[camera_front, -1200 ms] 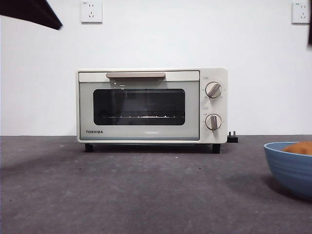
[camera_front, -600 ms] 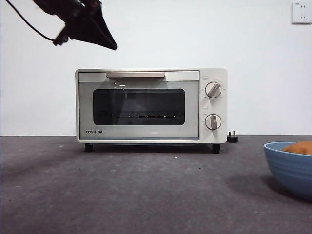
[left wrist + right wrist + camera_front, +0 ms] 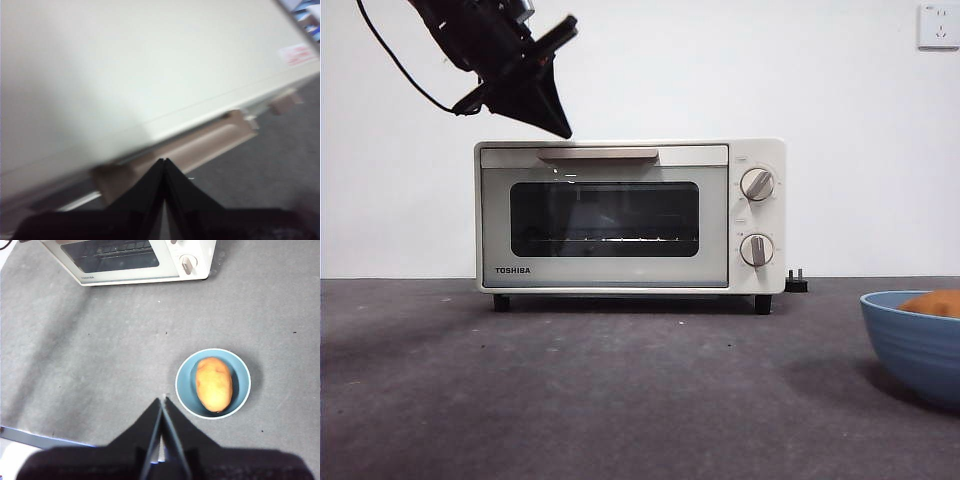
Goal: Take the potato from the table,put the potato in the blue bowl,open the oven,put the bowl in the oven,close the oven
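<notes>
The left gripper, fingers pressed together, hovered just above the Toshiba oven's handle; the right gripper, fingers together, hung high above the table.

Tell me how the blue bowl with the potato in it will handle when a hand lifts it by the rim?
The blue bowl looks rigid and deep, so it should lift without flexing. The potato fills much of it and probably makes it fairly heavy; a one-sided rim grip may tilt. The potato is smooth and oval, so it could roll inside if the bowl tips, though the deep wall should keep it in.
</notes>
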You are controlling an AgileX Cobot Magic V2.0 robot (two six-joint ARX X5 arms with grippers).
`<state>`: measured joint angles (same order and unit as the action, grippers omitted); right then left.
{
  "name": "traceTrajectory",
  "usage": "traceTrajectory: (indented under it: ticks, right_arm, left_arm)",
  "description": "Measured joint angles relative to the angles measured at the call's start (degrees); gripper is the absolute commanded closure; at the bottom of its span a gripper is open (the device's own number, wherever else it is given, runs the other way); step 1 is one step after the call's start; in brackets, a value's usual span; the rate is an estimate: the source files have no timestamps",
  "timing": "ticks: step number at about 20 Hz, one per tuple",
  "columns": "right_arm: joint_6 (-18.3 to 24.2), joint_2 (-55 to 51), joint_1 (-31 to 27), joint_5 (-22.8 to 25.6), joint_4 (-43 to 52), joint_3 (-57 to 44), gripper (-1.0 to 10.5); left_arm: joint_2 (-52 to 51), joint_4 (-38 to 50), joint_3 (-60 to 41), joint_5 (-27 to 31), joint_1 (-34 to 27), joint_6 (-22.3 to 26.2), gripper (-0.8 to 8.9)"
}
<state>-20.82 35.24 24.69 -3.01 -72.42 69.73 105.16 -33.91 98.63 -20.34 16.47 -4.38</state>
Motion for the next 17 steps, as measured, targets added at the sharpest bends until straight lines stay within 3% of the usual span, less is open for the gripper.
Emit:
traceTrajectory:
  ticks: [13, 17]
  right_arm:
    - [-0.9, 0.0, 0.0, 0.0, -1.3, 0.0, 9.5]
    - [-0.9, 0.0, 0.0, 0.1, -1.3, 0.0, 9.5]
  left_arm:
    - [2.3, -1.3, 1.2, 0.4, 0.7, 2.5, 8.19]
    - [1.8, -6.0, 1.9, 4.4, 2.1, 3.3, 8.19]
